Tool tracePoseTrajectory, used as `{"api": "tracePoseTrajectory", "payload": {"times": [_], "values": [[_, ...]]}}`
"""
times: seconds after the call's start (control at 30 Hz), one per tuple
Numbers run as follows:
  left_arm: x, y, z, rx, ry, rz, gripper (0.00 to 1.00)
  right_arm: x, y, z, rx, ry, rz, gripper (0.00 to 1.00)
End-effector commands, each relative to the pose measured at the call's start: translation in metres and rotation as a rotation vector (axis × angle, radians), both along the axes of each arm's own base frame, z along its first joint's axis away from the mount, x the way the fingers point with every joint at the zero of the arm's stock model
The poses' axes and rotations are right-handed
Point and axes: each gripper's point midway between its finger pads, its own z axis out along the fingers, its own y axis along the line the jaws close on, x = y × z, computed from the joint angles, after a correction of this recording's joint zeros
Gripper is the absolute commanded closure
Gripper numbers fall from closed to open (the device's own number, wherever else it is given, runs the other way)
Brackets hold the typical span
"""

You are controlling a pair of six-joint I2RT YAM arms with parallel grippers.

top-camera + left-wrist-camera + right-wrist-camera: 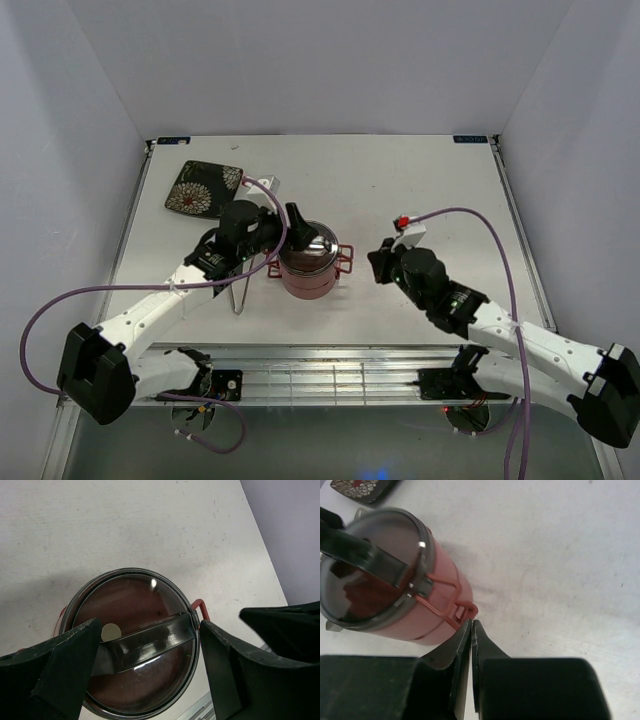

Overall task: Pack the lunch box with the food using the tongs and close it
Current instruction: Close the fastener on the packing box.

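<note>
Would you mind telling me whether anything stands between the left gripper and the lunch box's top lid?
Nothing visible does. The open left gripper hangs directly over the lunch box, its fingers either side of the handle strap on the top lid.

Lunch box (306, 272): round, dark red, two tiers stacked, seen upright near the middle of the worktop (400, 180). Closed; grey-rimmed top lid (135, 600) is seated flat, its surface dark and reflective. A flat dark strap handle (145, 642) is run across the lid from side to side. Red wire side handles (346, 258) are noted on both flanks; one red wire catch (465, 611) juts out low on the side.

Tongs (239, 298): thin, silver, laid flat on the worktop just left of the lunch box, apart from it. Joined end is pointed toward the near edge, arms spread toward the far side, upper part hidden.
</note>
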Motion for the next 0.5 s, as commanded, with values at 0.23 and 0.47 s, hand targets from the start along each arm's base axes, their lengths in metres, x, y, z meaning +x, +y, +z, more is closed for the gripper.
{"api": "tracePoseTrajectory", "payload": {"times": [0.23, 0.47], "values": [[-0.003, 0.002, 0.004, 0.007, -0.030, -0.007, 0.10, 0.018, 0.057, 0.040, -0.199, 0.166, 0.151, 0.92], [-0.003, -0.002, 0.000, 0.001, -0.022, -0.022, 0.10, -0.008, 0.075, -0.053, -0.269, 0.389, 0.103, 0.92]]}}
